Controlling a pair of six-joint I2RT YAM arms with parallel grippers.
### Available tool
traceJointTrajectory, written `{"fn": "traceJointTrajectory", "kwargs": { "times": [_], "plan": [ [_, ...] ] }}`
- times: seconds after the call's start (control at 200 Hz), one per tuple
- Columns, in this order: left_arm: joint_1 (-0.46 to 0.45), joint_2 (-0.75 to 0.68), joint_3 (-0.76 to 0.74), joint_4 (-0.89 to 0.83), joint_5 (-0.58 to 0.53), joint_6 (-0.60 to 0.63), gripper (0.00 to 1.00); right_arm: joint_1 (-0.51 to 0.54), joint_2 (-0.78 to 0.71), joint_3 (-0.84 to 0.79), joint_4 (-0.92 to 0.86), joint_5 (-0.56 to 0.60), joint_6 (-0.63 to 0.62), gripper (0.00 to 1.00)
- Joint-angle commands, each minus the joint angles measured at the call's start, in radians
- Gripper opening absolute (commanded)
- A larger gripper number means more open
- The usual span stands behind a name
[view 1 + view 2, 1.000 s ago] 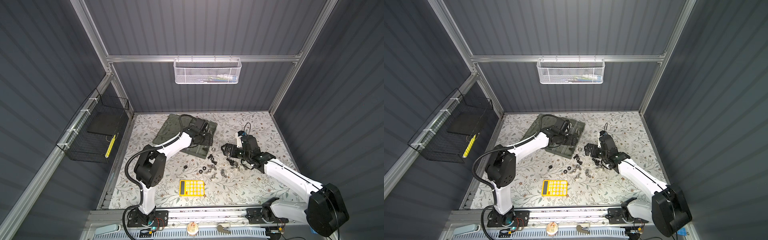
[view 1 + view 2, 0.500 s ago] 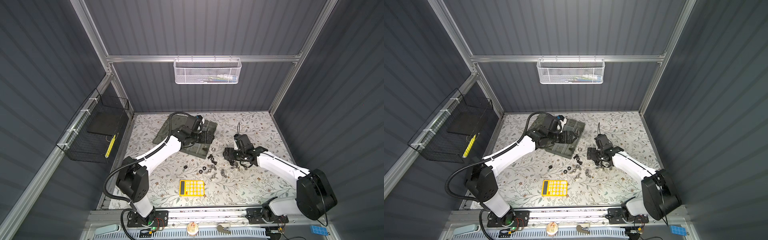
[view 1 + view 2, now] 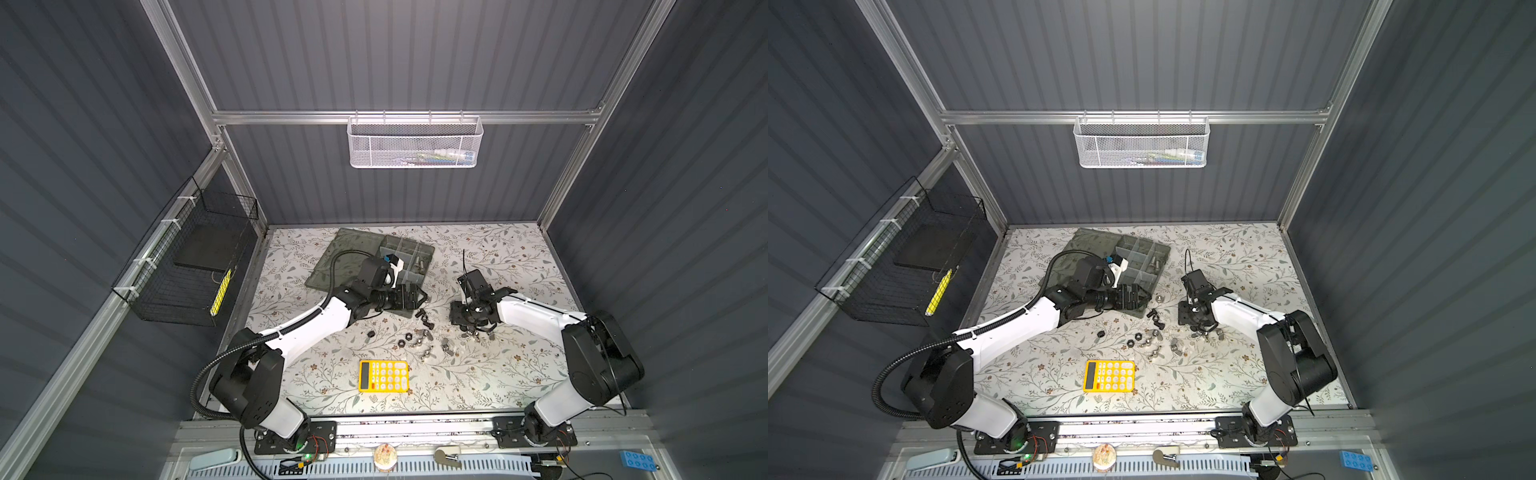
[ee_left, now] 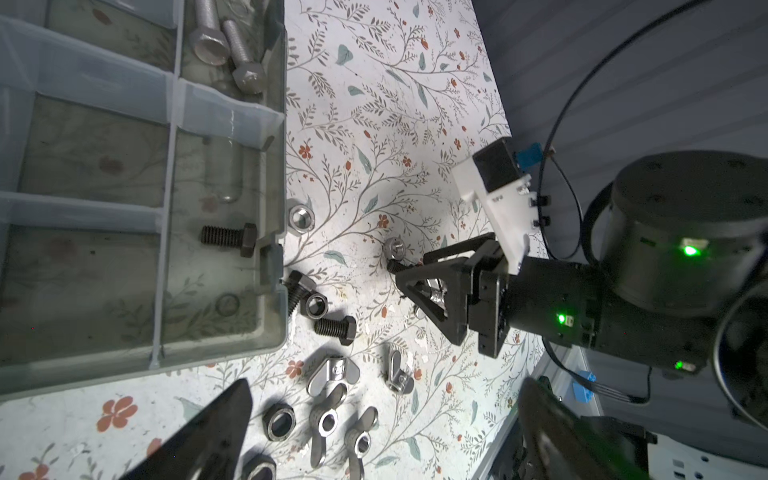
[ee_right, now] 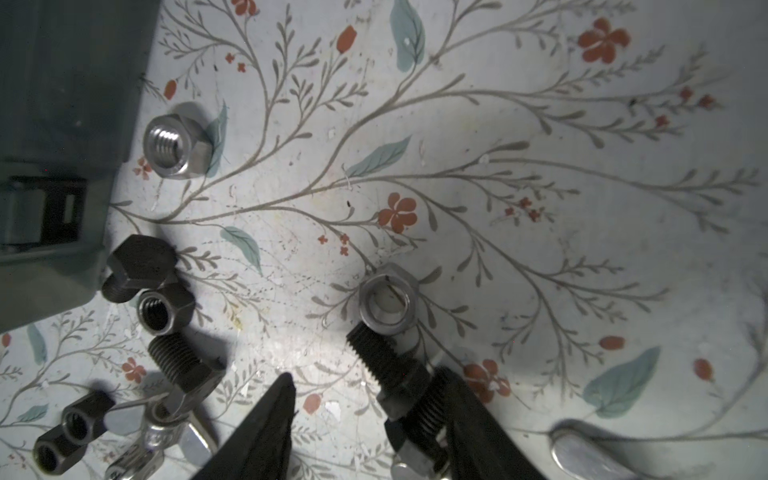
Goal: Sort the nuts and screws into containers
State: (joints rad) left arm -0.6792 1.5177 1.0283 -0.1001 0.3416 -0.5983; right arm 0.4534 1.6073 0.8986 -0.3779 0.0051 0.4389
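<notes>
Straddling a black screw (image 5: 384,365) lying on the table (image 5: 540,124), the right gripper (image 5: 365,380) has jaws apart, not yet clamped. The screw's shaft points away from it; the left gripper (image 4: 386,383), spread wide, is farther off.

The picture's edge cuts off the fingers (image 5: 257,436) of the right end effector (image 5: 363,386), and one hides part of the black screw (image 5: 374,357). In both top views the scattered nuts (image 3: 401,343) are too small to tell apart; the left arm (image 3: 316,324) covers part of the organiser box (image 3: 405,249).
</notes>
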Motion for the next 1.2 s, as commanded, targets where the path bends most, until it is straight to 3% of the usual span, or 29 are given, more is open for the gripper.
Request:
{"fn": "traceJointTrajectory", "kwargs": {
  "times": [0.0,0.4,0.851,1.036,1.196],
  "plan": [
    [-0.004,-0.047,-0.053,0.092,0.050,-0.024,1.00,0.007,0.027,0.025,-0.036,0.018,-0.002,0.53],
    [-0.005,-0.063,-0.133,0.136,0.080,0.013,1.00,0.028,0.118,0.049,-0.056,0.037,0.007,0.42],
    [-0.006,-0.147,-0.253,0.219,0.016,0.028,1.00,0.063,0.179,0.064,-0.082,0.089,-0.012,0.27],
    [-0.006,-0.155,-0.302,0.281,-0.003,0.048,1.00,0.082,0.208,0.081,-0.095,0.129,-0.028,0.27],
    [-0.006,-0.178,-0.341,0.315,-0.043,0.067,1.00,0.082,0.186,0.086,-0.086,0.093,0.011,0.33]
  ]
}}
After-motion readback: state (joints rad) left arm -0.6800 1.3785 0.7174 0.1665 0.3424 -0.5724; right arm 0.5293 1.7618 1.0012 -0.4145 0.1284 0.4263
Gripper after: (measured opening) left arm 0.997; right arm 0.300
